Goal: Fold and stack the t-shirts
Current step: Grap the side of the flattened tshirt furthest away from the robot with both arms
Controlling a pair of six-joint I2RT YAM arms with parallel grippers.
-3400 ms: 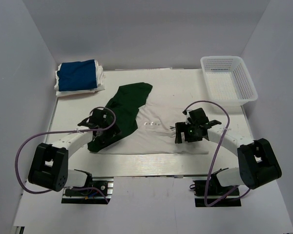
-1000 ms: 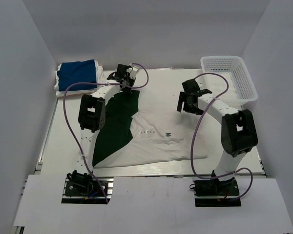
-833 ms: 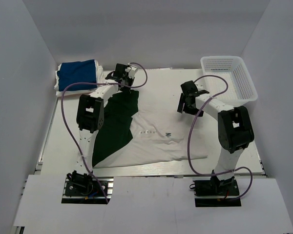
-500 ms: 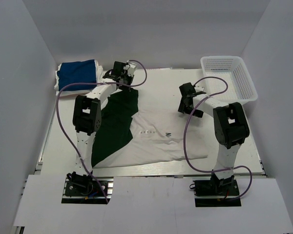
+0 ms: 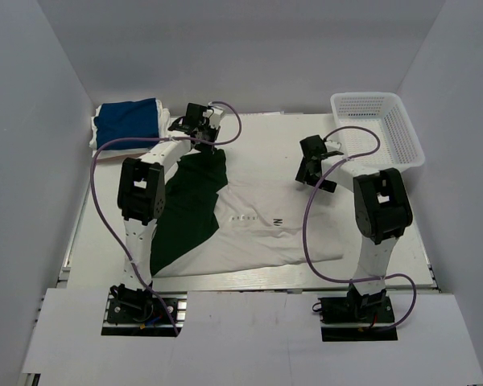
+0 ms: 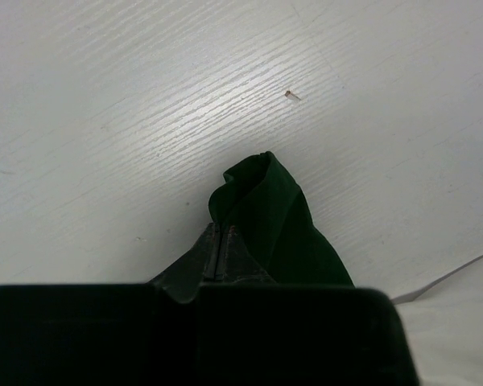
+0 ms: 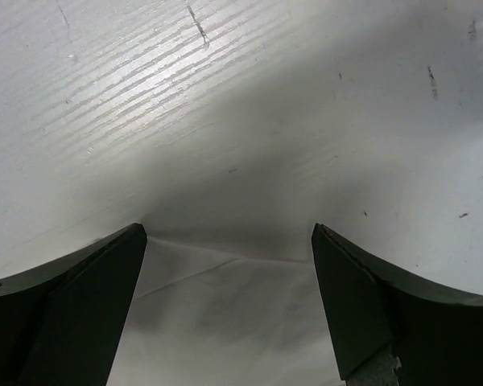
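Top external: arms outstretched; left gripper [image 5: 204,143] pinches green shirt [image 5: 189,201]; right gripper [image 5: 315,182] agape.

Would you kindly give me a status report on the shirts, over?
Left claw shut on dark green shirt, at its far end. Right claw open above white shirt, far edge. Blue shirt folded, far left. Nothing in the way.

White plastic mesh basket [image 5: 376,137] on a pale wood-grain table [image 5: 266,141], plain grey walls [image 5: 241,48] around.
Basket upright in the upper right of the top view, at the table's far right corner, close beside the right wall. Fine grain lines across the tabletop in both wrist views. Small reddish speck [image 6: 291,95] upper right of centre in the left wrist frame, short dark scratch [image 7: 198,26] near the top of the right wrist frame.
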